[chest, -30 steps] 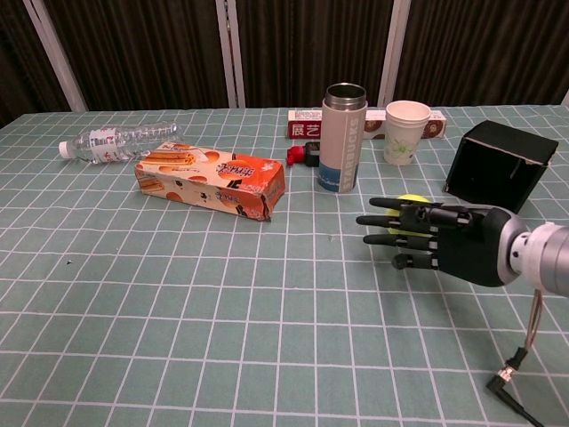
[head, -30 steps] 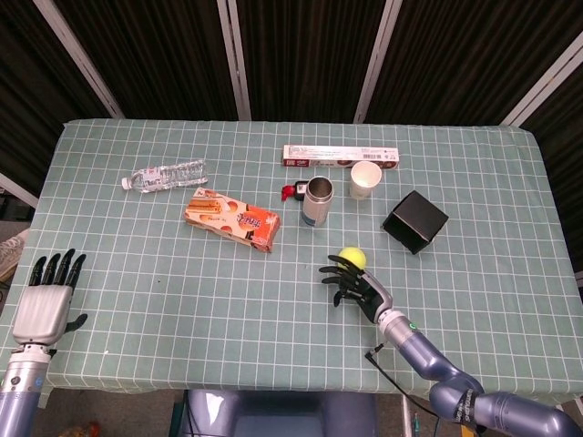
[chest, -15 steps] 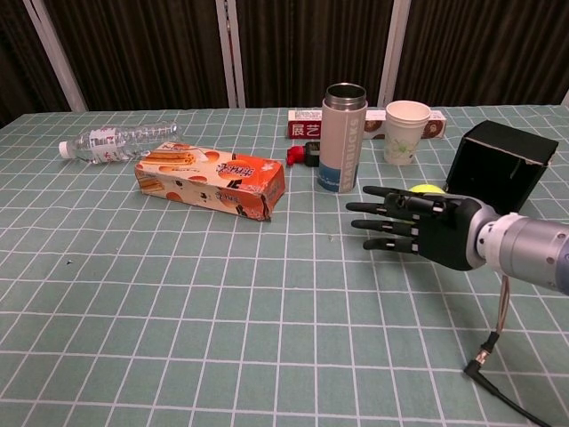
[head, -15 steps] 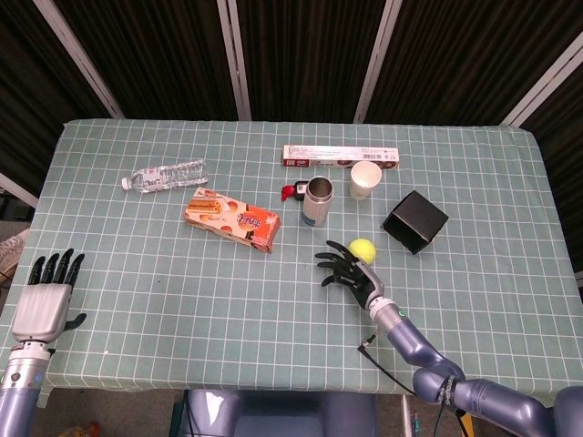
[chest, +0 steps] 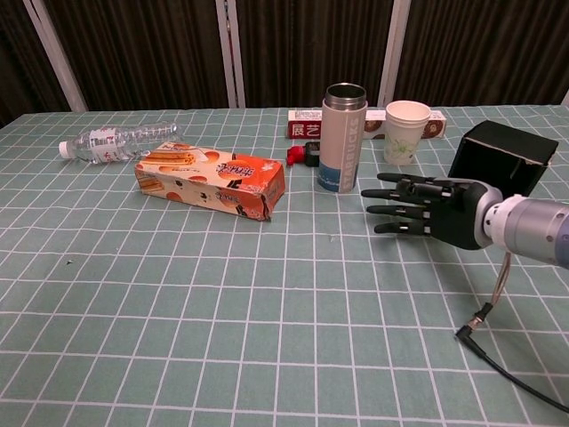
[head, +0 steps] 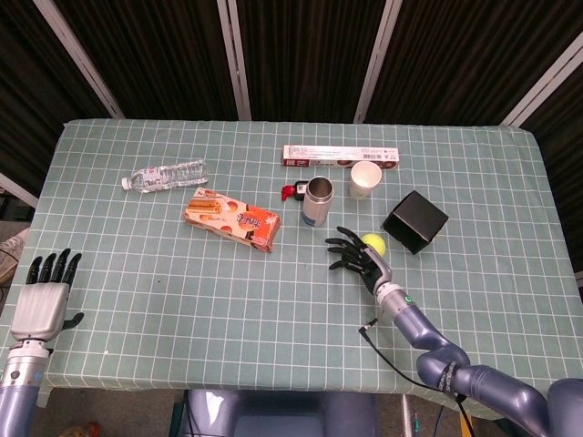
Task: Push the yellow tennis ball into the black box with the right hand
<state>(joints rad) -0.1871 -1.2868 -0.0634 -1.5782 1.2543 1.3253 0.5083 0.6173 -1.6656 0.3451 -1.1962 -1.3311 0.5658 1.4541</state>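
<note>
The yellow tennis ball (head: 372, 243) lies on the checked cloth just left of the black box (head: 414, 220), whose opening faces it. My right hand (head: 362, 259) is open, fingers spread and pointing left, pressed against the ball's near-left side. In the chest view the right hand (chest: 430, 210) hides the ball completely, and the black box (chest: 500, 158) stands right behind it. My left hand (head: 43, 299) hovers open at the table's near left corner, far from everything.
A steel tumbler (head: 316, 201), a paper cup (head: 365, 178), a small red item (head: 292, 192) and a long flat carton (head: 340, 157) stand behind the ball. A biscuit box (head: 231, 218) and a water bottle (head: 164, 175) lie further left. A cable plug (chest: 465, 333) trails from my right wrist.
My right hand has swept toward the far right, rolling the ball from mid-table up to the black box's mouth. The left hand has barely shifted.
</note>
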